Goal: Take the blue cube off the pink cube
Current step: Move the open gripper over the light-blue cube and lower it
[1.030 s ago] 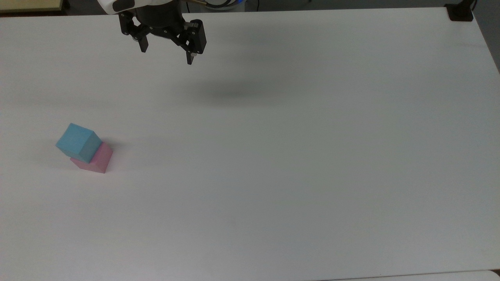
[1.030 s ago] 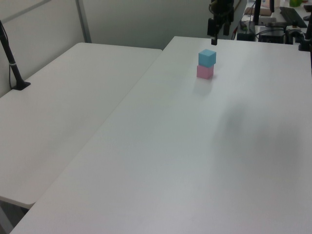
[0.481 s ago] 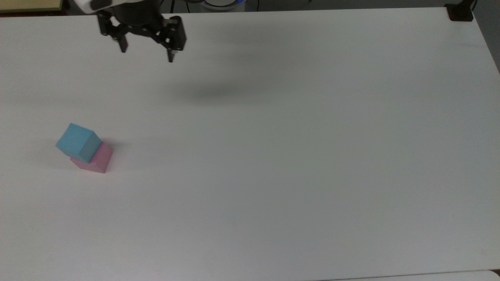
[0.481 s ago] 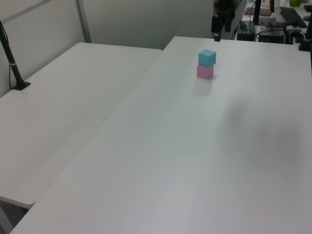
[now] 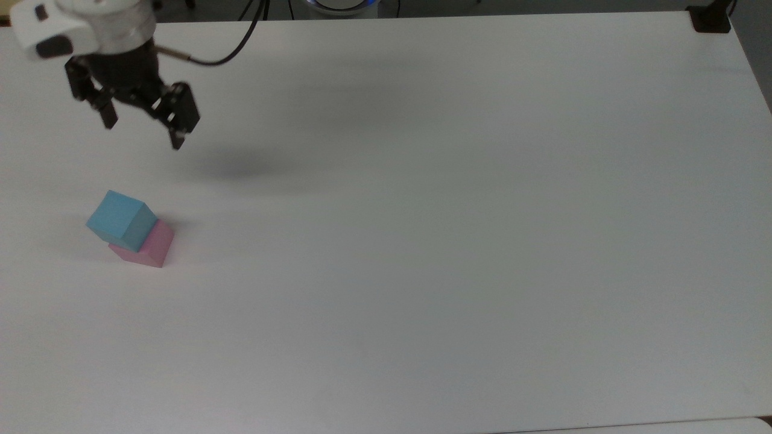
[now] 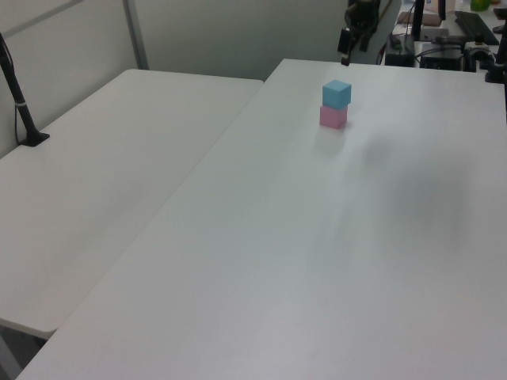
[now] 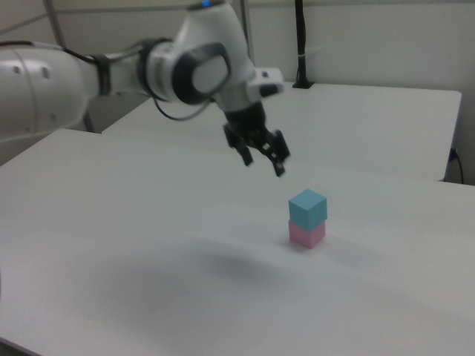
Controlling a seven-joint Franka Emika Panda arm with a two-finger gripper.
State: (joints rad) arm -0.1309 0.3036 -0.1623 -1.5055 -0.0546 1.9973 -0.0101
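The blue cube [image 5: 122, 220] sits on the pink cube [image 5: 148, 247], turned slightly askew, near the top view's left edge of the bench [image 5: 422, 241]. The tool [image 5: 143, 134] hangs above, empty with fingers spread, well apart from the pair. A descent not squared to the blue cube's skewed faces could likely shove both cubes sideways or topple the stack.

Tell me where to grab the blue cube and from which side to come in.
Grip the blue cube by two opposite vertical faces, coming straight down from above. It sits on the pink cube, turned slightly relative to it, so its sides are free and its top is bare. The claw is open; probably rotate it to match the cube's faces.
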